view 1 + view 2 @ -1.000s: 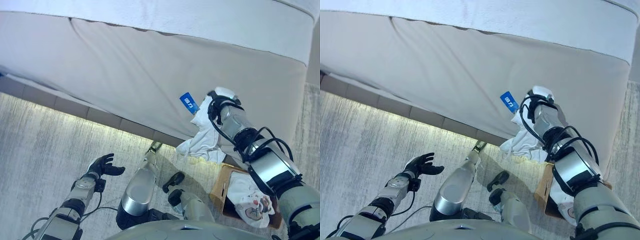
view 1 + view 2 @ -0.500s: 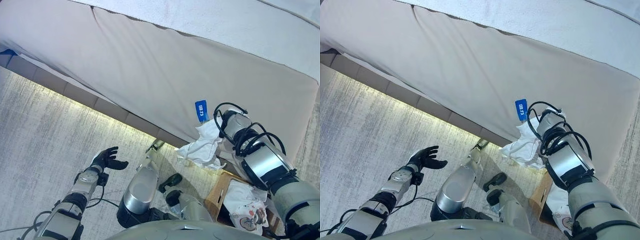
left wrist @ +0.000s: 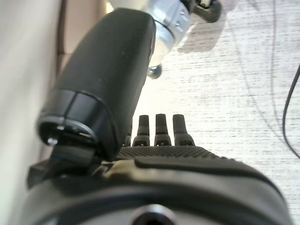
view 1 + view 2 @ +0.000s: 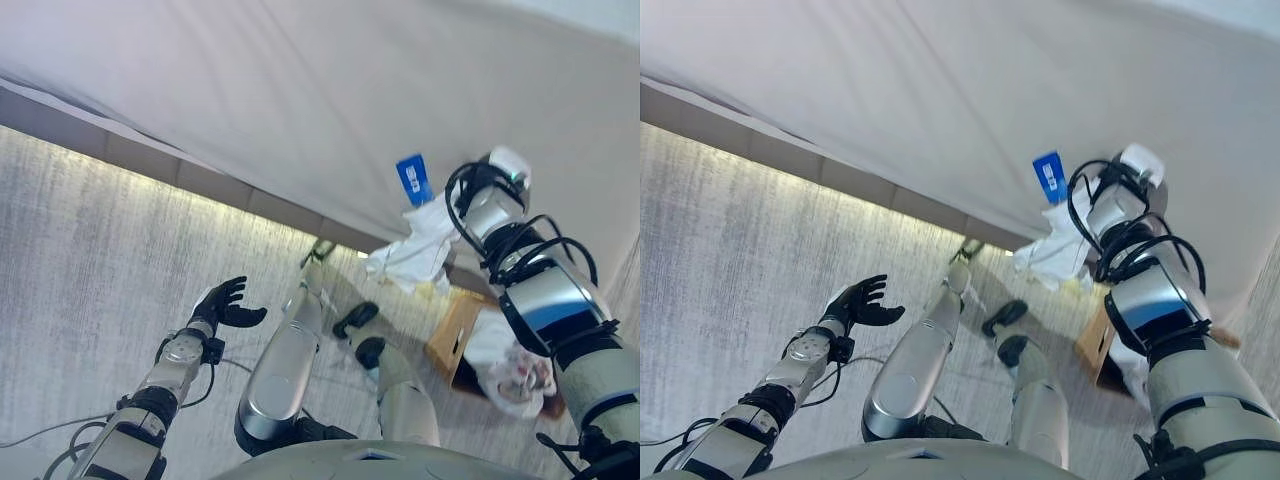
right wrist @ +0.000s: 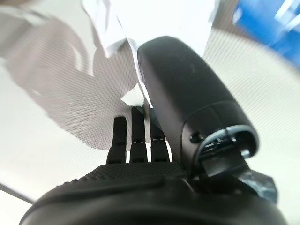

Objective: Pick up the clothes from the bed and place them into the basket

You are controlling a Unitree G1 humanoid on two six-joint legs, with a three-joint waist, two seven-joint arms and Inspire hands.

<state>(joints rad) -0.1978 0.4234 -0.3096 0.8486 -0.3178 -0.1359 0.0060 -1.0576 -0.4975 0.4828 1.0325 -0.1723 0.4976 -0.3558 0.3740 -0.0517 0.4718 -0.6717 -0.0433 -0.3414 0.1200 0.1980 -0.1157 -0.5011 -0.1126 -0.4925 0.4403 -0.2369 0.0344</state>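
Your right hand [image 4: 500, 175] is about to grip a white garment [image 4: 420, 250], fingers nearly straight at the cloth as seen in the right wrist view, and the garment lies over the edge of the bed [image 4: 330, 90]. The garment is hanging down in loose folds, just beside a small blue tag [image 4: 412, 180] on the bed's cover. Below and behind that hand, the cardboard basket [image 4: 452, 338] is sitting on the pale floor [image 4: 90, 240], with another white piece of clothing [image 4: 510, 365] already lying in it. Your left hand [image 4: 228, 303] is hovering well apart from all this, low over the floor, its fingers spread and relaxed and holding nothing.
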